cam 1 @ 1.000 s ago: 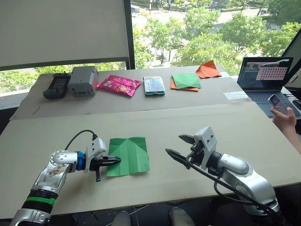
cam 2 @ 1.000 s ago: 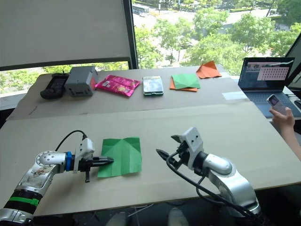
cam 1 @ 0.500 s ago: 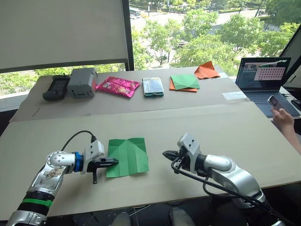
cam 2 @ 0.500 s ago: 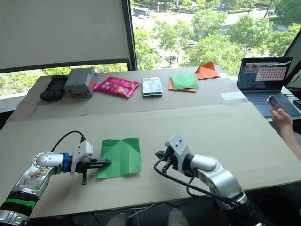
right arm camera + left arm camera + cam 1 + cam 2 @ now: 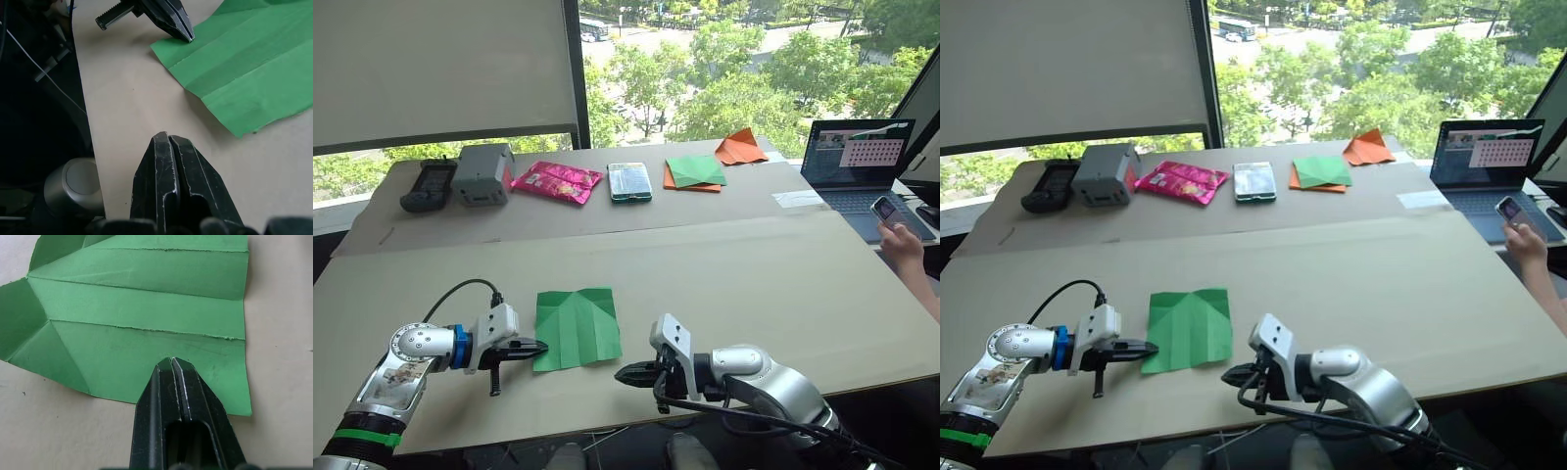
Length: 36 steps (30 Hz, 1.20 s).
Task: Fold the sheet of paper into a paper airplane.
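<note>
The sheet of paper [image 5: 576,327] is bright green and lies flat on the cardboard table, with lengthwise creases and diagonal ones across its two opened-out far corners. A paper airplane is out of view. My left gripper [image 5: 540,347] is shut, and its tips rest on the sheet's near left edge, seen close in the left wrist view [image 5: 172,361]. My right gripper [image 5: 623,374] is shut with nothing in it. It hovers low over bare cardboard just off the sheet's near right corner, close to the table's front edge. The right wrist view shows that gripper [image 5: 166,137] pointing at the sheet [image 5: 254,63].
Along the far table stand a black handset [image 5: 422,186], a grey box [image 5: 481,171], a pink packet [image 5: 558,179], a teal case [image 5: 629,181], a lighter green square on orange paper [image 5: 695,170] and an orange pointed shape [image 5: 740,147]. A laptop [image 5: 854,162] and a person's hand holding a phone [image 5: 901,235] are at right.
My right gripper has shut and swung down and left, from open above the table to low beside the sheet's near right corner. The left gripper has stayed on the sheet's edge.
</note>
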Tool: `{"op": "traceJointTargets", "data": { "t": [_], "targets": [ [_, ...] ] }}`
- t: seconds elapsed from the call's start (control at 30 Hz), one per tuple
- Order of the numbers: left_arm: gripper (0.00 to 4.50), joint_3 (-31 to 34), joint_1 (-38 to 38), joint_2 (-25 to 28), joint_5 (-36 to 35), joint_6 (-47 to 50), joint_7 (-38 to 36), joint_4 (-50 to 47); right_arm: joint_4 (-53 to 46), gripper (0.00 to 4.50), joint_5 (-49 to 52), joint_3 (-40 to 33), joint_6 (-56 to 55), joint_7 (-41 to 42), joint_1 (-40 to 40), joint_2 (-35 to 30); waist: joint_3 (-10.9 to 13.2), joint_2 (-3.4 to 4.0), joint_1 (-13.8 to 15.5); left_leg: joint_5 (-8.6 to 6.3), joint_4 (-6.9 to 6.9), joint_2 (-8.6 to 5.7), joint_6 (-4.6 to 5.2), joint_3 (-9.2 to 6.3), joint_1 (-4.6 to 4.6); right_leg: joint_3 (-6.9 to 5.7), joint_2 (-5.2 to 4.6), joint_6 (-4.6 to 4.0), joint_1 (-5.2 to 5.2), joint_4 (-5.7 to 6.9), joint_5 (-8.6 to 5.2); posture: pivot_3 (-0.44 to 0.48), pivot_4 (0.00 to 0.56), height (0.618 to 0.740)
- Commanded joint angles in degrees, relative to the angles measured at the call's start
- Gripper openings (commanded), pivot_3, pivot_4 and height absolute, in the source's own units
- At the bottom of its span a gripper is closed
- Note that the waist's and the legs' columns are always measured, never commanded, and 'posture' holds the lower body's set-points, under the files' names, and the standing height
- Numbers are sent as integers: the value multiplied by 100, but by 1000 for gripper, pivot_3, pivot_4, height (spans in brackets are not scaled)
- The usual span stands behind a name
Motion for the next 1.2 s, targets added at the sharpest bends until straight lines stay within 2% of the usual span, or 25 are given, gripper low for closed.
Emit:
{"op": "traceJointTargets", "data": {
  "t": [0.03,0.2,0.67,0.97,1.2],
  "targets": [
    [0,-157,265,167,251,73,-90,199,-44,50,-249,166,-240,-268,97,181,-3,0,15,-1,0,0,-1,0,0,0,0,0,-1,0,0,0,150,732],
    [0,-101,273,198,195,54,-136,206,191,50,-549,154,-428,-803,242,622,-5,-3,6,-3,-1,0,-5,0,-1,-2,0,-1,-8,-1,-1,0,150,732],
    [0,-322,11,229,493,-291,-158,507,428,50,-959,-200,-1181,-1679,891,1165,-8,0,20,-7,-1,0,-12,0,0,-2,-4,-3,-8,-4,-2,0,150,732],
    [0,-386,-201,216,561,-420,-172,706,1026,50,-767,-360,-2029,-1514,816,1883,-4,8,17,-8,-2,1,-12,-1,-1,-3,-5,-3,-9,-4,-3,0,150,732],
    [0,-378,-241,229,565,-438,-152,740,1894,50,-983,-118,-2269,-1106,-85,2144,0,16,15,-7,-3,1,-12,-1,-2,-3,-3,-4,-9,-2,-2,0,150,732]
  ]
}}
